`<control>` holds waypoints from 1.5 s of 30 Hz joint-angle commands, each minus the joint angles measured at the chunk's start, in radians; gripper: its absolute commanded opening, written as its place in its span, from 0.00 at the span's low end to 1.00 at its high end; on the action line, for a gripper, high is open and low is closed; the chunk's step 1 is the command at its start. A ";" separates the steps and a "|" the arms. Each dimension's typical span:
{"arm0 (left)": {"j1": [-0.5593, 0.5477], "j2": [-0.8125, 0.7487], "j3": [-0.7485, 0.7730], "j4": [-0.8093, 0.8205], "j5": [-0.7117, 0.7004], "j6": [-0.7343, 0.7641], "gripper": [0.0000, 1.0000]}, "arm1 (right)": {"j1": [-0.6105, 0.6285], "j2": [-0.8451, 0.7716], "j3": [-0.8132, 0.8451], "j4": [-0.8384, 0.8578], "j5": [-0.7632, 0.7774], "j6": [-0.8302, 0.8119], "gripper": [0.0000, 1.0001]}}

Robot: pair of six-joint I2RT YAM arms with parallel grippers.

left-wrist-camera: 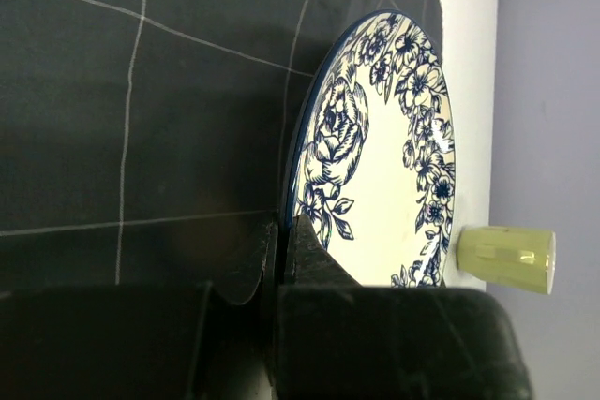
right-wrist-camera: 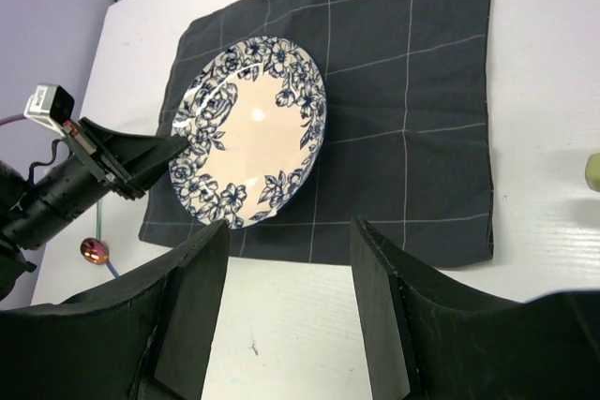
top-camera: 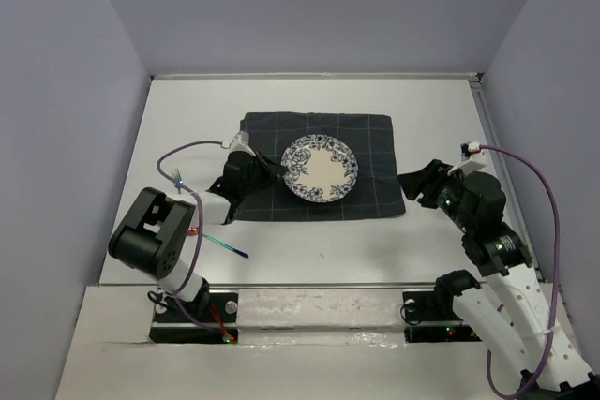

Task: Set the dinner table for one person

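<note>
A blue-flowered plate [top-camera: 321, 168] lies on a dark grey cloth [top-camera: 370, 138] on the white dinner table [top-camera: 319, 250]. My left gripper [top-camera: 278, 167] is shut on the plate's left rim; the left wrist view shows both fingers [left-wrist-camera: 314, 250] pinching the rim of the plate [left-wrist-camera: 384, 166]. My right gripper [top-camera: 410, 186] is open and empty over the table at the cloth's right edge, and its view [right-wrist-camera: 289, 306] looks across the cloth [right-wrist-camera: 412, 138] to the plate [right-wrist-camera: 248, 133]. I cannot tell whether the plate is lifted off the cloth.
A pale green cup [left-wrist-camera: 506, 258] stands on the table beyond the plate, and a sliver of it shows at the edge of the right wrist view [right-wrist-camera: 592, 172]. An iridescent utensil [top-camera: 225, 244] lies on the table at the front left. Grey walls enclose the table.
</note>
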State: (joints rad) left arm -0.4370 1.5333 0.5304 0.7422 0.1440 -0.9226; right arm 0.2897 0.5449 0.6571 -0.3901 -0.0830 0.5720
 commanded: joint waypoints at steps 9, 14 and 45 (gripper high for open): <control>0.009 0.073 0.149 0.214 0.022 -0.010 0.00 | 0.011 -0.013 -0.048 0.054 -0.023 -0.008 0.59; 0.015 0.129 0.166 0.213 0.028 -0.004 0.00 | 0.011 -0.008 -0.063 0.063 -0.027 -0.006 0.59; 0.057 0.033 0.089 0.192 0.035 0.017 0.99 | 0.011 0.055 -0.030 0.059 0.067 -0.030 0.59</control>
State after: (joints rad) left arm -0.3843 1.7020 0.6300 0.8989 0.1806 -0.9237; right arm 0.2901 0.5922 0.5621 -0.3668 -0.0845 0.5705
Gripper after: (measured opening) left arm 0.989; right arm 0.597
